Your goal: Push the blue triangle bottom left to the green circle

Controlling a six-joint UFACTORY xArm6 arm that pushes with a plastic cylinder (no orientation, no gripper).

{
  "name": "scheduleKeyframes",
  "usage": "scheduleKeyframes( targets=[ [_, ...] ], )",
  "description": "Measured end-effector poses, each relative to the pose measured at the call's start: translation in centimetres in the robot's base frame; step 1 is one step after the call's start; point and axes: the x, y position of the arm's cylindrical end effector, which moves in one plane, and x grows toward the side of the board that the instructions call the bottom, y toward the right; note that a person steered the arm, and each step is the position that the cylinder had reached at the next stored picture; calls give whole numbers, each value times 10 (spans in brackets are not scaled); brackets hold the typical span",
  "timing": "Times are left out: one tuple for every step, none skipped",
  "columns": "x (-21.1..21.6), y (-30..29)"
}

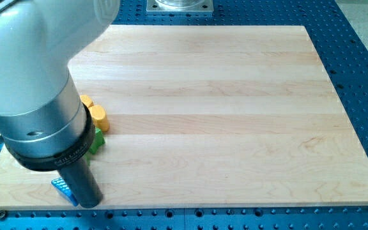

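The blue triangle (62, 189) lies near the board's bottom left edge, mostly hidden behind my rod. My tip (89, 204) rests on the board just right of the blue block, touching or nearly touching it. A green block (97, 140) shows just above it at the rod's right side, largely hidden by the arm, so its shape is unclear. Two yellow blocks (98, 116) sit above the green one.
The wooden board (235, 115) lies on a blue perforated table (363, 64). The arm's large grey body (30, 83) covers the view's upper left and hides that part of the board. A metal mount (179, 6) stands at the view's top.
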Motion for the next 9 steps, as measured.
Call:
scheduleKeyframes(
  targets=[
    [2, 0],
    [1, 1],
    [2, -22],
    [2, -54],
    [2, -90],
    [-3, -92],
    [-4, -161],
    [-21, -155],
    [-22, -110]
  ],
)
